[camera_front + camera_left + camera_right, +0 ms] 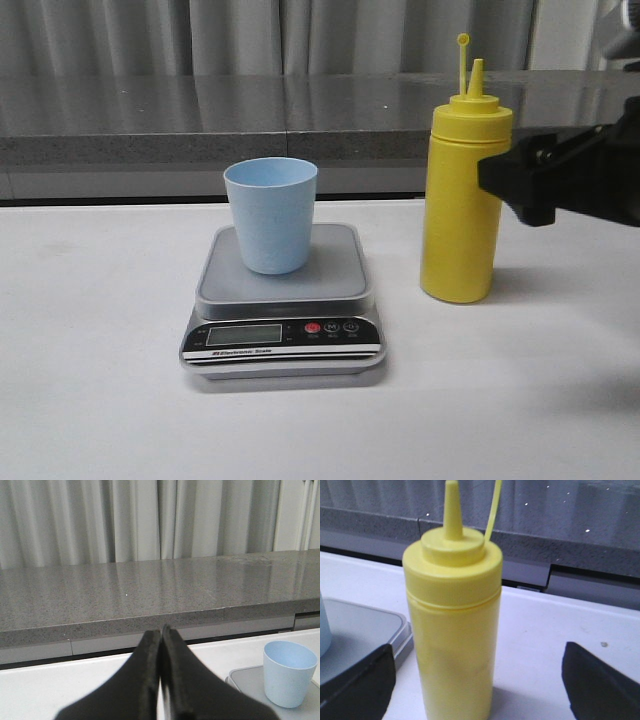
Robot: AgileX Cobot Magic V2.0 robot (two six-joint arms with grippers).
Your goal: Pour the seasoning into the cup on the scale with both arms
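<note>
The light blue cup [270, 215] stands upright on the silver-grey scale [285, 300]. The yellow seasoning bottle [463, 200] stands upright on the white table to the right of the scale, its tip cap off and hanging on its tether. My right gripper [515, 185] is level with the bottle's upper half, just to its right. In the right wrist view it [477, 650] is open, with the bottle [452, 630] between the wide-spread fingers [357, 680], not touching them. My left gripper [161, 670] is shut and empty, left of the cup [289, 672] and the scale [245, 680].
A grey stone ledge [200, 120] runs along the back of the white table [100, 380], with grey curtains behind it. The scale's black front panel [285, 335] with display and buttons faces the front.
</note>
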